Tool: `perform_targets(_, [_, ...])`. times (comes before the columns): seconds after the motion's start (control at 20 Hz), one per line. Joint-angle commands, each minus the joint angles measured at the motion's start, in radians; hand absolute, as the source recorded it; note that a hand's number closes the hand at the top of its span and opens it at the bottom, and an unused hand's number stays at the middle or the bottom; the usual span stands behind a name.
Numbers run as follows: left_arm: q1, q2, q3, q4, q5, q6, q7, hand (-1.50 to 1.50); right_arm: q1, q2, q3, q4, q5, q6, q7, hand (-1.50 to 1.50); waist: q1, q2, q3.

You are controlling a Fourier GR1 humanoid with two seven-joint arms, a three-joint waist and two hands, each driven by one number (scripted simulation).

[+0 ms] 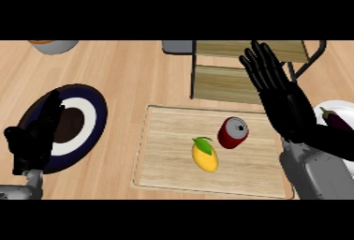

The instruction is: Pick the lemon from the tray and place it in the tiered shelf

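- A yellow lemon with a green leaf (204,155) lies on a pale rectangular wooden tray (173,173), a little left of the tray's middle.
- A red drink can with a silver top (233,132) stands on the same tray, just beside the lemon at its upper right.
- The black right hand (273,82) hangs with its fingers straight and spread, holding nothing; it is over the tray's far right corner and the front of a tiered shelf with wooden boards and a dark metal frame (221,82).
- The lemon sits below and to the left of that hand, well apart from it, with the can between them.
- The black left hand (34,140) rests open at the left edge, over a round dark blue and white plate (93,117).
- A dark purple aubergine (339,119) lies at the right edge of the wooden table (124,65).
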Motion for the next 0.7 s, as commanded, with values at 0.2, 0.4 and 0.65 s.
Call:
perform_targets(0.2, [-0.086, -0.073, -0.108, 0.016, -0.069, -0.051, -0.093, 0.00, -0.099, -0.047, 0.030, 0.175, 0.016, 0.030, 0.252, -1.50, -0.005, -0.009, -0.025])
perform_targets(0.4, [-0.069, -0.064, -0.109, -0.015, -0.042, -0.063, -0.051, 0.00, -0.012, -0.210, 0.002, 0.219, 0.194, -0.060, 0.199, 1.50, -0.063, -0.009, -0.054])
perform_targets(0.65, [-0.129, -0.117, -0.147, 0.028, -0.043, -0.089, -0.057, 0.00, 0.070, 0.021, -0.019, 0.358, 0.338, -0.435, 0.033, -1.50, -0.014, -0.006, -0.023])
